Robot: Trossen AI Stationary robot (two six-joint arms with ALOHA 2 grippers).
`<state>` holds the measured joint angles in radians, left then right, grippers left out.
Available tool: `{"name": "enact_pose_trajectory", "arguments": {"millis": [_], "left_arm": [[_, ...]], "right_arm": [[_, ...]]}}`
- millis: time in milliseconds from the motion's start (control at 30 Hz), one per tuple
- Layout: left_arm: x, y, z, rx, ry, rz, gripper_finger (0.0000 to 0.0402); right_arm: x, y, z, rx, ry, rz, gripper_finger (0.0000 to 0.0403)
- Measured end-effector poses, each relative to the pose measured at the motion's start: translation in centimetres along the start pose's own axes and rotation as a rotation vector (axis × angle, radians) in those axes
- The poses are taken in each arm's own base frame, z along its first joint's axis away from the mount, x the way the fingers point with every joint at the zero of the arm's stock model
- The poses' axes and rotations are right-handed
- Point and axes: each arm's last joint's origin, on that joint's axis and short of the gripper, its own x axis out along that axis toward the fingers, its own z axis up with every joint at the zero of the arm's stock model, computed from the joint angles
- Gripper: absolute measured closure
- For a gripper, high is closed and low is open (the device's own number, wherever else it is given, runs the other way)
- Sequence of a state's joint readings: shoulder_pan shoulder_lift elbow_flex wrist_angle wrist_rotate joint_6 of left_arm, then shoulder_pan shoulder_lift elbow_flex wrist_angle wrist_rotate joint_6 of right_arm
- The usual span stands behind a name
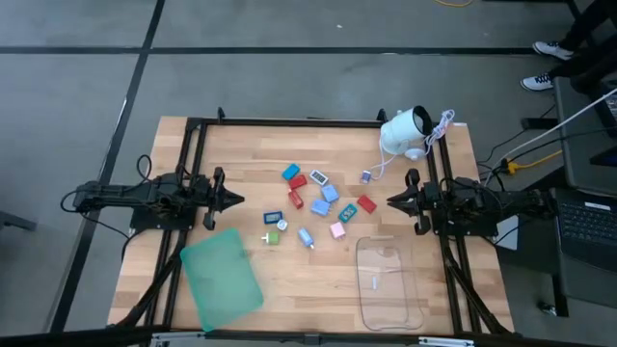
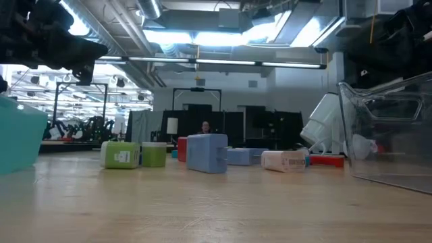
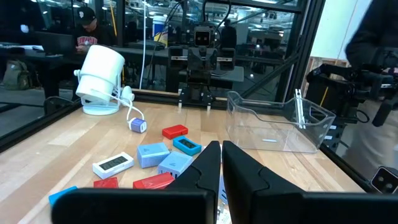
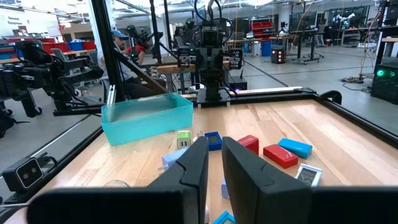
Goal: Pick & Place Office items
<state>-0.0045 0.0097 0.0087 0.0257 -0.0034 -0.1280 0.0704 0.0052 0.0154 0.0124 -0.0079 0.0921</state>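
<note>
The office items (image 1: 318, 202), small blocks in blue, red, pink, teal, green and white, lie scattered on the wooden table's middle; they also show in the left wrist view (image 3: 153, 154) and the right wrist view (image 4: 280, 155). My left gripper (image 1: 234, 200) hovers shut at the table's left, pointing level at them. My right gripper (image 1: 390, 201) hovers slightly open at the right, facing it. Both stand clear of the items. A green tray (image 1: 222, 275) lies near left, a clear tray (image 1: 388, 281) near right.
A white rounded device (image 1: 405, 133) with a cord stands at the far right corner. A black frame (image 1: 289, 122) runs along the table's far edge and sides. People sit in the room beyond the table. Bare wood lies between the two trays.
</note>
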Motion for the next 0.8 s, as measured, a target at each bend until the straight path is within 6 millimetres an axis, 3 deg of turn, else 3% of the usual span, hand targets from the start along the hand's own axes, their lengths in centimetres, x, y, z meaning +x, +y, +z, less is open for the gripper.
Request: {"name": "enact_pose_trajectory", "arguments": {"millis": [600, 800], "left_arm": [[0.0, 0.0, 0.0, 0.0, 0.0, 0.0, 0.0391], [0.0, 0.0, 0.0, 0.0, 0.0, 0.0, 0.0389]], "right_arm": [[0.0, 0.0, 0.4, 0.003, -0.038, 0.003, 0.035], [-0.1, 0.1, 1.0, 0.209, -0.106, 0.021, 0.035]]}}
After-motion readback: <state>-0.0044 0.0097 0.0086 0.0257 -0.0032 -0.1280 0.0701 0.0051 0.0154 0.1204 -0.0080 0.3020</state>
